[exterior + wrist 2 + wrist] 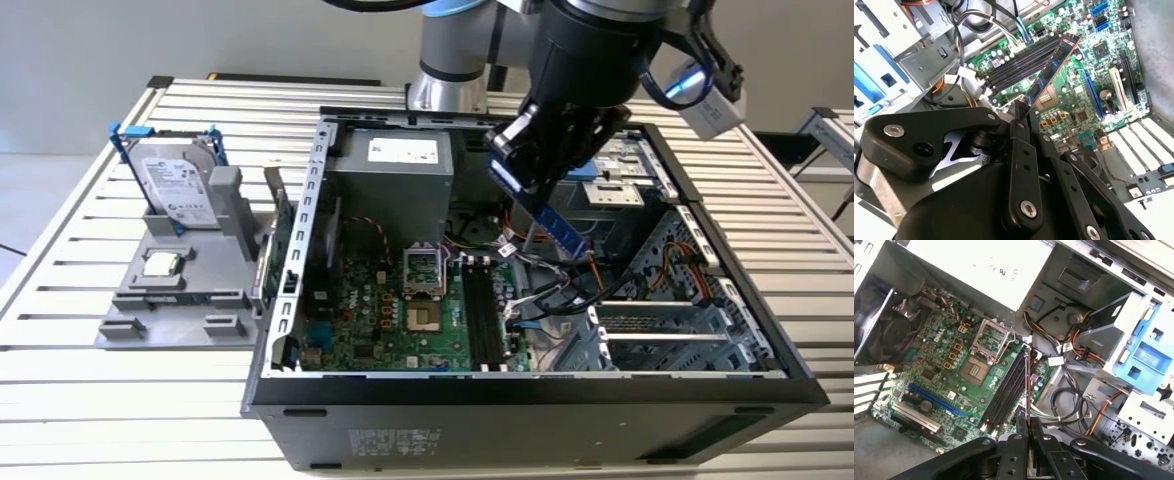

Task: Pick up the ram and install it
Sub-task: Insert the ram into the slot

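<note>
The ram (563, 232), a long thin stick, hangs tilted over the open computer case (534, 385). My gripper (529, 192) is shut on its upper end. In both wrist views the ram (1051, 70) (1027, 390) juts out from between the black fingertips of the gripper (1021, 114) (1027, 429). It points down toward the cables beside the black memory slots (483, 310) (1016, 64) (1006, 390) on the green motherboard (380, 315). The ram is above the slots and apart from them.
Cable bundles (567, 290) and a metal drive cage (641, 185) crowd the case beside the slots. The power supply (394, 170) and the open processor socket (420, 270) lie on the other side. On the exterior view's left, a grey fixture (200, 325) holds a hard drive (174, 180) and a processor chip (163, 264).
</note>
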Tool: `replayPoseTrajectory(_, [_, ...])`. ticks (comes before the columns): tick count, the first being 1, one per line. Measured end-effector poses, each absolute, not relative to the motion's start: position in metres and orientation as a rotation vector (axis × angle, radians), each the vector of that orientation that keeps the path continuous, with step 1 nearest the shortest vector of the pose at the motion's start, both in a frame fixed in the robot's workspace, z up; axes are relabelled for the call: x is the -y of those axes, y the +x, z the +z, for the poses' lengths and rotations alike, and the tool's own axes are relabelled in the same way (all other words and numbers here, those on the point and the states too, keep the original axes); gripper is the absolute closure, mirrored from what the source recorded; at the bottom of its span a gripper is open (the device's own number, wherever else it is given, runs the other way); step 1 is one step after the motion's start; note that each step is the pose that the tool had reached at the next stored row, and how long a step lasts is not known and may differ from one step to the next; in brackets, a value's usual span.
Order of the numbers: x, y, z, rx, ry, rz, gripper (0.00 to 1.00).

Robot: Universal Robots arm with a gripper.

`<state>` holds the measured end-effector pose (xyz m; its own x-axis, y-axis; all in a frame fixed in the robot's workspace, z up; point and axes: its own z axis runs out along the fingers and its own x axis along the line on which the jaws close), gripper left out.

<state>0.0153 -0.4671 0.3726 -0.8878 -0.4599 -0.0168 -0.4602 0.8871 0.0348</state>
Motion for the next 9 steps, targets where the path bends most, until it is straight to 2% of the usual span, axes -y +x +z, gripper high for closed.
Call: replayPoseTrajectory(9, [0.4671, 0.0155, 0.3727, -3.063, -0.634, 0.062, 1.00])
